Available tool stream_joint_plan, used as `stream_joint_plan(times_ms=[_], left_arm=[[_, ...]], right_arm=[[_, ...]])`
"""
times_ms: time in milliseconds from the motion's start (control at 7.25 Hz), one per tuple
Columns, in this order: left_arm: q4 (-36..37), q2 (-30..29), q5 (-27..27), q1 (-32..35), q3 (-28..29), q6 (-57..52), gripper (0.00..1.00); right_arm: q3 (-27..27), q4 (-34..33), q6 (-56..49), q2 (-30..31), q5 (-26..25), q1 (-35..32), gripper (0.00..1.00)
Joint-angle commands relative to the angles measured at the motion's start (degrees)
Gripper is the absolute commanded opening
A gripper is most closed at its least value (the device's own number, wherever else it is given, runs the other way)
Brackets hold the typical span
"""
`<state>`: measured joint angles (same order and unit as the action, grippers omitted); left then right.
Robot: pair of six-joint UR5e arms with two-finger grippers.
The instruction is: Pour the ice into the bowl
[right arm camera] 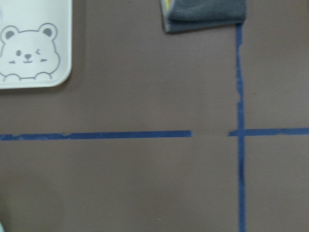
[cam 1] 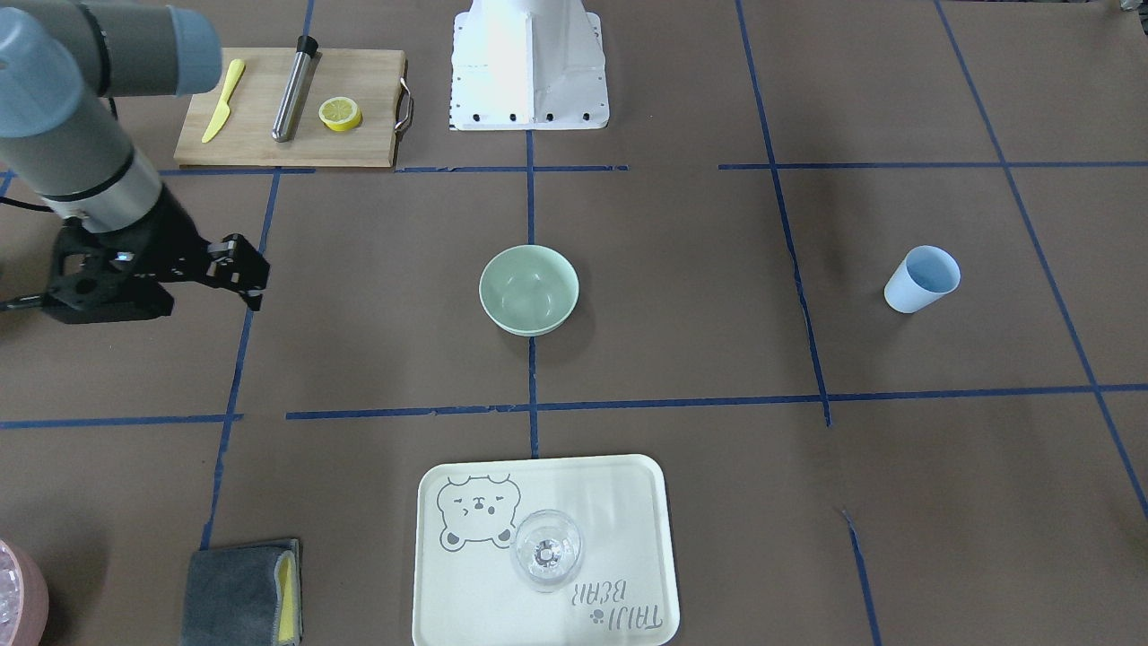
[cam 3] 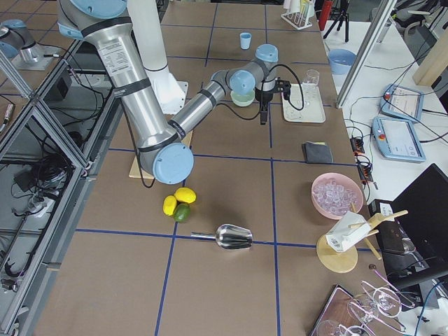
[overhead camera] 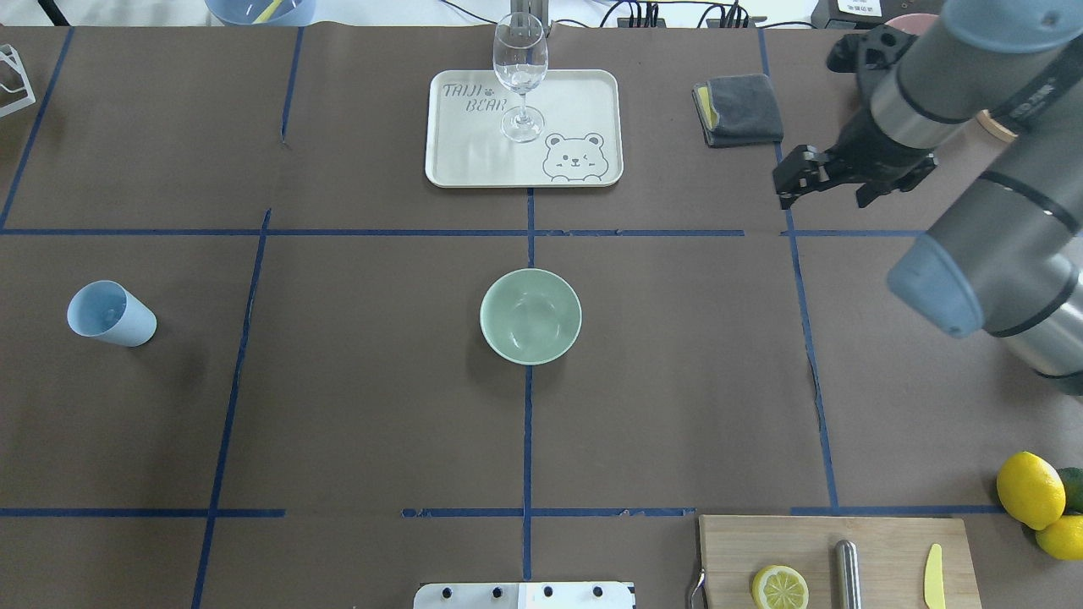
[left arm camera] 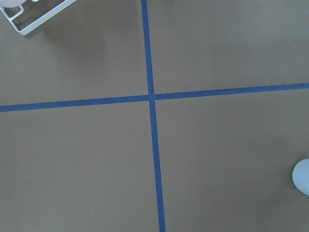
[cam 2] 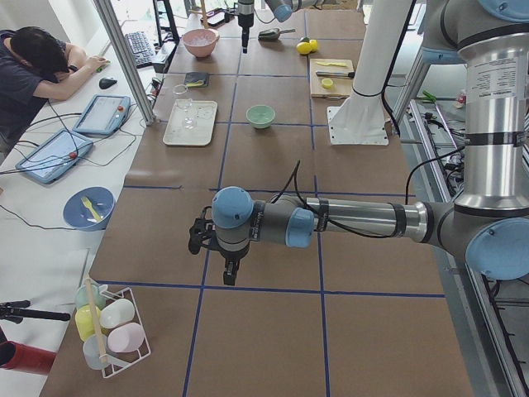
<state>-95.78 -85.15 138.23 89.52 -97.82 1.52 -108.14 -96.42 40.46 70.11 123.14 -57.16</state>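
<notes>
Only the right-side view shows the ice [cam 3: 337, 194] plainly; left tool [cam 2: 231, 273] and right tool [overhead camera: 787, 193]: cannot tell.

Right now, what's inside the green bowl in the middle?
Nothing I can see: the bowl shows a bare, smooth inner floor. The ice sits in a pink container at the table's end; only its top layer shows.

I see a bear-printed tray [overhead camera: 474, 161] with a wine glass [overhead camera: 519, 63] standing on it and a grey cloth [overhead camera: 743, 108] near it. A light blue cup [overhead camera: 110, 314] sits well apart. A cutting board [cam 1: 359, 135] carries three things: a yellow knife [cam 1: 223, 100], a steel rod [cam 1: 291, 90] and a lemon half [cam 1: 340, 113].
</notes>
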Motion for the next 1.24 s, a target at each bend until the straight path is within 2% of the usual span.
stream_joint_plan(times_ms=[0,276,552,828,966,1103], left_arm=[[-0.02,-0.37,0.02,-0.75,-0.43,0.23,1.00],[-0.19,-0.37,-0.07,-0.75,-1.49,-0.29,1.00],[-2.20,-1.41,-0.16,-1.10,-3.94,-0.12,1.00],[-2.22,-8.51,0.01,-2.59,-3.52,0.32,1.00],[-6.74,-10.80,0.02,-2.94,-3.51,0.32,1.00],[-16.10,-11.52,0.02,-3.03,-2.99,0.41,1.00]], right_arm=[[-0.23,-0.35,-23.75,10.18,3.41,-11.43,1.00],[0.12,-0.35,-36.81,16.88,4.91,-18.58,1.00],[0.21,-0.26,-41.24,21.11,4.92,-21.40,1.00],[0.21,-0.17,-40.20,20.78,6.58,-21.68,1.00],[-0.05,-0.09,-40.11,20.69,6.67,-21.68,1.00],[-0.05,0.00,-40.11,20.68,6.67,-21.68,1.00]])
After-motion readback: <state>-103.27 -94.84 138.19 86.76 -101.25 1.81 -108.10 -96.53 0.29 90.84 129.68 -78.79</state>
